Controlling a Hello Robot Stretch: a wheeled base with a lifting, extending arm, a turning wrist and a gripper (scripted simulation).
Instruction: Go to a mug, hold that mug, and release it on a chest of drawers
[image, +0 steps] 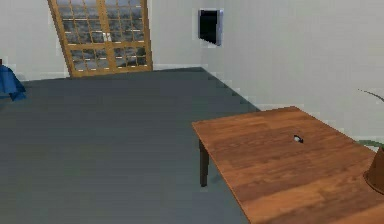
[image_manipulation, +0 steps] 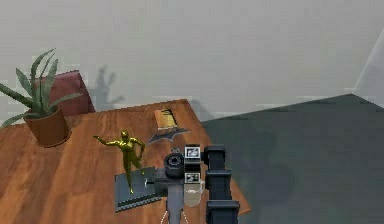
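One probable chair back: dark-red blocky shape (image_manipulation: 70, 90), far up-left of black two-finger claw (image_manipulation: 162, 172), behind green potted plant (image_manipulation: 40, 100); can't tell claw's hold.

Both views look down on seemingly one wooden table (image: 270, 165).

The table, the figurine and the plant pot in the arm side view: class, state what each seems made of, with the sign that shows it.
Table: looks like wood with a smooth reddish-brown finish; grain streaks run along the top.
Figurine: probably metal, perhaps brass or gilt; yellow-gold with bright glints.
Plant pot: likely terracotta or clay; matt reddish brown, no shine.
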